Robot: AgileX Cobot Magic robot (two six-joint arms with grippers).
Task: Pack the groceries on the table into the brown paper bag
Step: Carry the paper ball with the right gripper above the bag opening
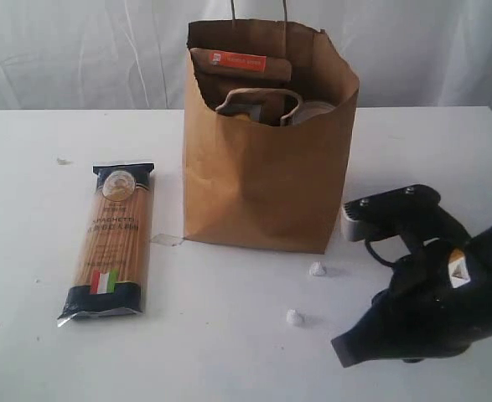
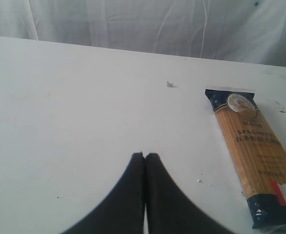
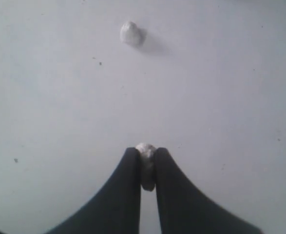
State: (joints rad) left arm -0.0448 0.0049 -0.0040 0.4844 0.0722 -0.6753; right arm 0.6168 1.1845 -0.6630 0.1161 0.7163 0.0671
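Note:
The spaghetti packet (image 1: 111, 243) (image 2: 257, 151) lies flat on the white table (image 1: 229, 352), left of the brown paper bag (image 1: 262, 184). The bag stands upright. In its mouth show the brown pouch with orange label (image 1: 239, 63) and a pale round lid (image 1: 315, 109). My left gripper (image 2: 144, 156) is shut and empty, low over bare table beside the packet; the exterior view does not show it. My right gripper (image 3: 146, 153) (image 1: 338, 350) sits low at the front right, shut on a small white lump (image 3: 146, 163).
Two small white lumps (image 1: 317, 270) (image 1: 293, 317) lie on the table in front of the bag. One white lump (image 3: 130, 33) rests ahead of the right fingers. A scrap of clear tape (image 1: 167, 239) lies by the bag's left corner. White curtains hang behind.

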